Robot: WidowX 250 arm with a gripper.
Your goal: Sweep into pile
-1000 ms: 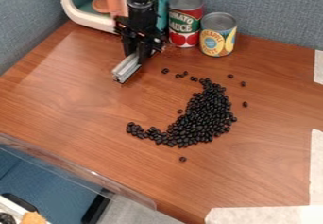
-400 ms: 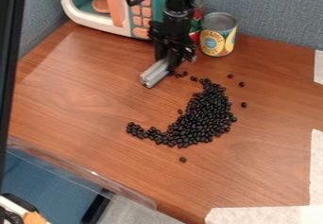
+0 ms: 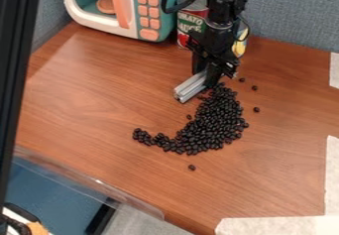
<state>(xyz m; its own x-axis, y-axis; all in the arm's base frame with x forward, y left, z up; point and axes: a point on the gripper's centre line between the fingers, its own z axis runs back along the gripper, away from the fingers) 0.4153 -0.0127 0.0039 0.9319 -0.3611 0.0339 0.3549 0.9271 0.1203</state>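
While black beans [image 3: 215,122] curve across wood table [image 3: 92,95], gripper [image 3: 206,73] clamped on metal bar [image 3: 189,87]; blue-grey partition [image 3: 291,11] behind.

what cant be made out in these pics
All in the camera view:
- Upper end of the metal bar: covered by the tool.
- Most of the yellow can: behind the arm.
- Number of black beans: small and overlapping.
- Top of the toy microwave: cut off by the top edge.
- What the dark post belongs to: cut off at the left edge.
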